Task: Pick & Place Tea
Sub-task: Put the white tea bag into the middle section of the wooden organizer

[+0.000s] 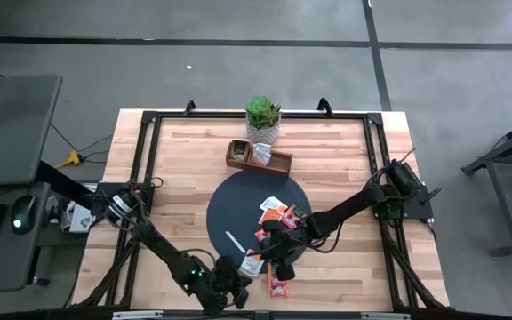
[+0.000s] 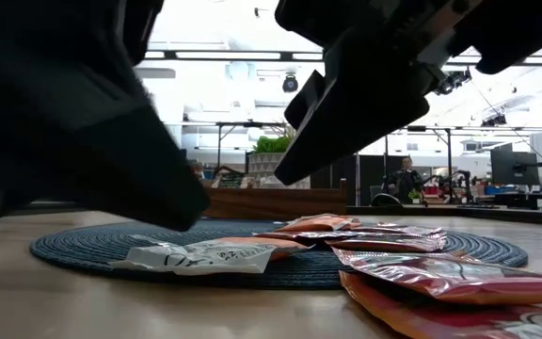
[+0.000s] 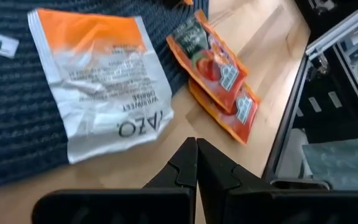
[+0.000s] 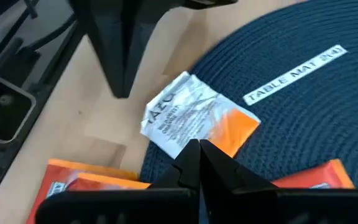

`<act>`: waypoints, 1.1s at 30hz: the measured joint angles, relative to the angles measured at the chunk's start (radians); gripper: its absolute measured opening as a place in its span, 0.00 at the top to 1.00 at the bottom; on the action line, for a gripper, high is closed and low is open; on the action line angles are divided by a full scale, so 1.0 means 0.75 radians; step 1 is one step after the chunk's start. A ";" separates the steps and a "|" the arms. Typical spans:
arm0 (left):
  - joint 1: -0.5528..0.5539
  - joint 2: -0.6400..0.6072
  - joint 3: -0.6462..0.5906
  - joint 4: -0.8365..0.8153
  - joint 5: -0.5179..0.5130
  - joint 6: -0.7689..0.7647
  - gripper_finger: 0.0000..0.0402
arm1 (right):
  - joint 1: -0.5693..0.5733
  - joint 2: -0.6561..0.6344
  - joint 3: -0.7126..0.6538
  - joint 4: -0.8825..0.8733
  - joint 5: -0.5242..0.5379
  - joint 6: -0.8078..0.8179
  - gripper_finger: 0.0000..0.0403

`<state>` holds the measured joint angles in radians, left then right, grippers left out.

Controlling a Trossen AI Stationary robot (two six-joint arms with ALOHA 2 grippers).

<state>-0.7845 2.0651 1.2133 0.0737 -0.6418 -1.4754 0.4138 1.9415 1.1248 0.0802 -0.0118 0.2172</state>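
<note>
Currently both arms are hovering over the near edge of the dark round mat [image 1: 256, 213], and neither is carrying anything. The left gripper [image 3: 196, 163] is showing its fingers pressed together, empty, just short of a white-and-orange tea sachet [image 3: 98, 81] lying half on the mat and half on the wooden surface [image 1: 185, 151]. The right gripper [image 4: 197, 163] is likewise sitting closed and empty, directly above that same sachet [image 4: 194, 121].

Other tea is lying close by: two orange-red sachets [image 3: 219, 81] overlapping on the bare wood just off the mat, more packets [image 1: 278, 213] clustered on the mat's near right part. The wooden compartment tray [image 1: 258, 157] is standing beyond the mat, beside a small potted plant [image 1: 262, 116].

Judgement: only one arm should be taking this sachet; the two are crowding each other. The fingers need opening before descent. The flat, crinkled packet offers a raised edge where it overhangs the mat rim, probably the best place to pinch.
</note>
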 joint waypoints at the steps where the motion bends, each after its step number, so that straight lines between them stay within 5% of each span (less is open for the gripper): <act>1: -0.001 0.000 0.000 -0.006 0.000 0.000 1.00 | -0.003 0.000 0.000 0.000 -0.012 -0.013 1.00; 17: -0.001 0.000 -0.001 -0.129 0.001 -0.070 1.00 | -0.046 0.114 0.000 0.069 -0.120 -0.040 1.00; 33: 0.040 -0.005 0.001 -0.294 0.007 -0.227 1.00 | 0.015 0.119 0.000 0.070 -0.060 0.135 1.00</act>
<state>-0.7546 2.0617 1.2137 -0.1466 -0.6362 -1.6459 0.4252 2.0308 1.1248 0.1329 -0.0566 0.3188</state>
